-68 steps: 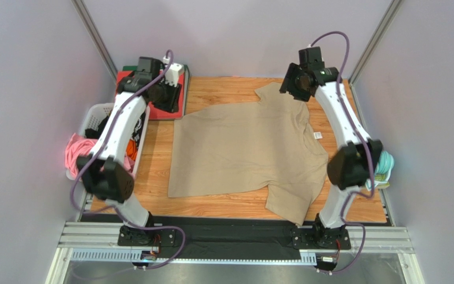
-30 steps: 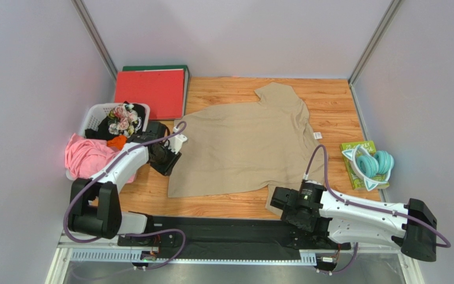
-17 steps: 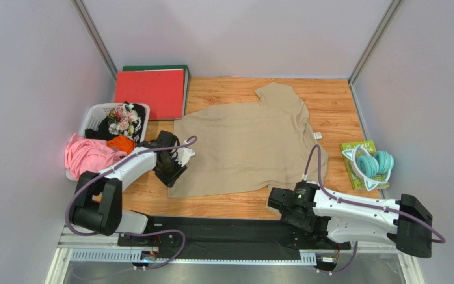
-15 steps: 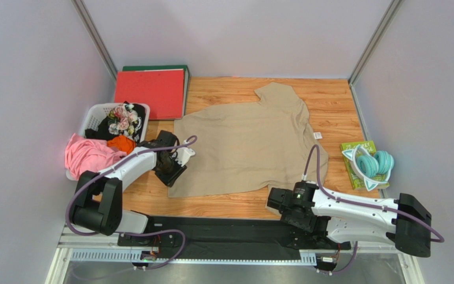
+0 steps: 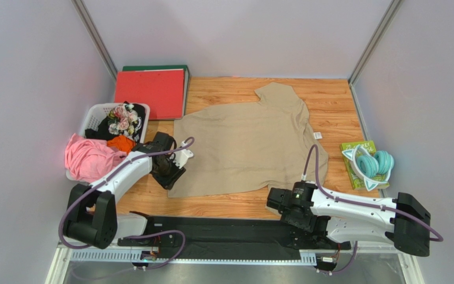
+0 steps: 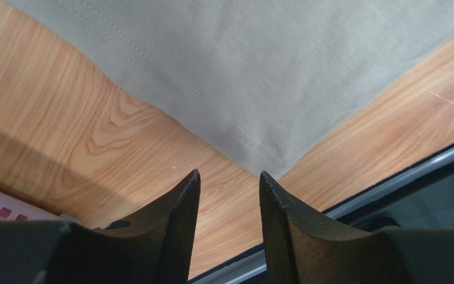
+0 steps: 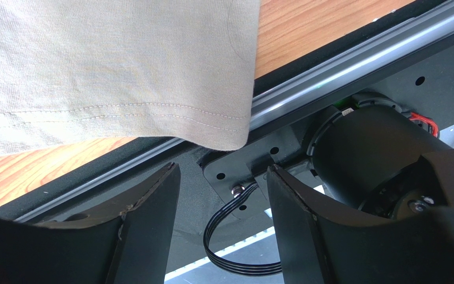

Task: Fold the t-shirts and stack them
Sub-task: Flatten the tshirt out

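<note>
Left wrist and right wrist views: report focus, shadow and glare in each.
Left wrist view: hem stitching on the plain tan-beige cloth t-shirt and grain of the light wooden tabletop are sharp; a broad soft shadow darkens the wood at left. Right wrist view: sleeve stitching crisp; glare streaks the silver metal rail; the black right claw reads dark.

No text, brand or number is legible in any view. The small white label (image 5: 317,135) at the right seam of the tan t-shirt (image 5: 247,148), right of centre in the top view, is too small to read. Any print on the green book (image 5: 359,181) at the right edge is too small as well.
</note>
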Tool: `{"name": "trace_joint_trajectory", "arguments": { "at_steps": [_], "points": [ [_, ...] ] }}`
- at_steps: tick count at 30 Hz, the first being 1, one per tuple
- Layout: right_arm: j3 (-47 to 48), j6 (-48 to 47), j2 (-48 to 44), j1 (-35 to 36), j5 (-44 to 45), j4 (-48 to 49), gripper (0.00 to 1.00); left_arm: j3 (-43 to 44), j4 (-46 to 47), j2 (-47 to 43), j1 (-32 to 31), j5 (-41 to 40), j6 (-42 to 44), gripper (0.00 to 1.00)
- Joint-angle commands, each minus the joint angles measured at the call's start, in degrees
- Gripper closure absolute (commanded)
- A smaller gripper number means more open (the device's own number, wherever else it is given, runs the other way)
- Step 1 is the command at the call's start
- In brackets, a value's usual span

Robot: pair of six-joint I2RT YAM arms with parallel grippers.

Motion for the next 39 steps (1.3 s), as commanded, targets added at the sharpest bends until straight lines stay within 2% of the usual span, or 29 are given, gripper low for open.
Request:
{"name": "trace_joint_trajectory", "arguments": {
  "at_steps": [1,7,13,28,32,39],
  "points": [
    [0.7,-0.2,0.1,0.3,2.1,0.0,0.39,-0.5,-3.6,-4.9,-0.5,2.5,3.1,0.49],
    [1.7,-0.1,-0.3,0.3,2.6,-0.6,0.39,-1.2,-4.0,-2.2,-2.6,2.5,4.7,0.49],
    [1.9,0.2,-0.4,0.2,3.1,-0.6,0.39,-1.4,-3.2,5.6,-2.9,1.3,4.7,0.51],
    [3.0,1.7,-0.7,0.2,5.3,-3.0,0.38,-0.1,-1.8,8.9,-2.9,3.6,3.9,0.52],
    [3.2,2.0,-1.4,0.1,5.9,-3.5,0.38,0.8,-1.7,9.7,-3.2,3.9,3.4,0.57],
    [2.8,1.7,-1.0,0.2,5.3,-3.3,0.38,2.1,-1.8,10.9,-5.8,3.5,2.8,0.57]
  ]
}}
